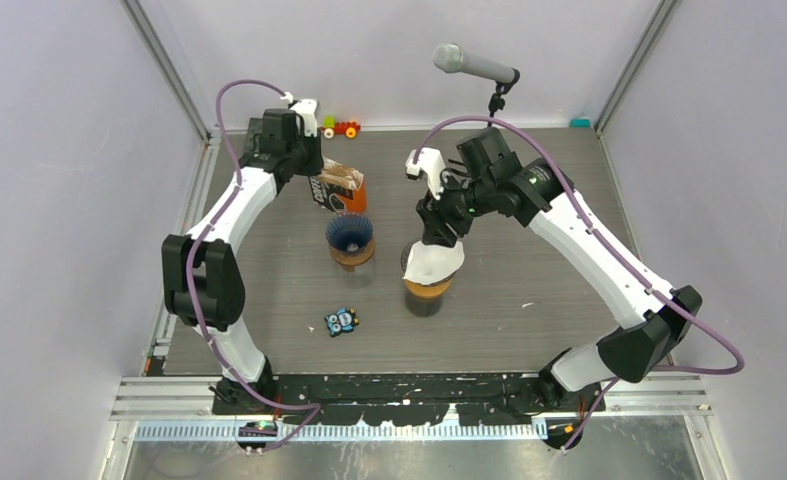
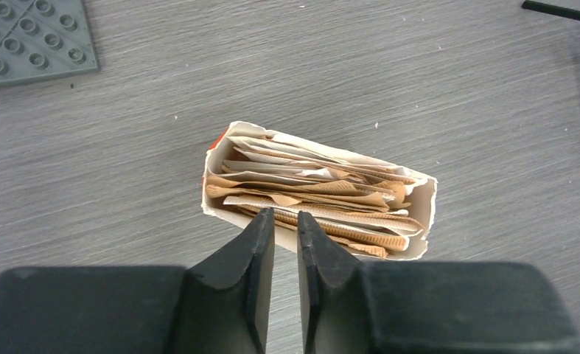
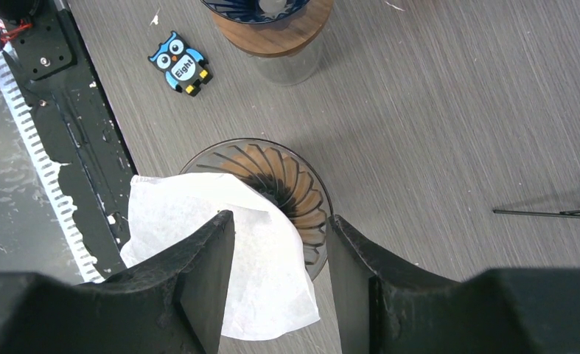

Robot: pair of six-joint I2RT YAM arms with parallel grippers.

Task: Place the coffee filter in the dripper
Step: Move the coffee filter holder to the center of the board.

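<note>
A white coffee filter (image 3: 191, 210) lies crumpled over the near-right rim of a smoky ribbed dripper (image 3: 305, 195), half in the cone and half hanging outside. My right gripper (image 3: 279, 220) hovers just above it, open, one finger over the paper and the other over the far rim. From above, the filter (image 1: 435, 261) covers the dripper (image 1: 427, 288) under the right gripper (image 1: 435, 236). My left gripper (image 2: 285, 214) hangs over the edge of a torn box of brown filters (image 2: 323, 188), its jaws a narrow gap apart with nothing between them.
A second dripper, blue on a wooden collar (image 1: 350, 237), stands left of the first. A blue owl toy (image 1: 341, 321) lies near the front. The filter box (image 1: 342, 187) sits behind the blue dripper. A microphone on a stand (image 1: 475, 66) and small toys (image 1: 341, 127) are at the back. A grey studded plate (image 2: 29, 37) lies nearby.
</note>
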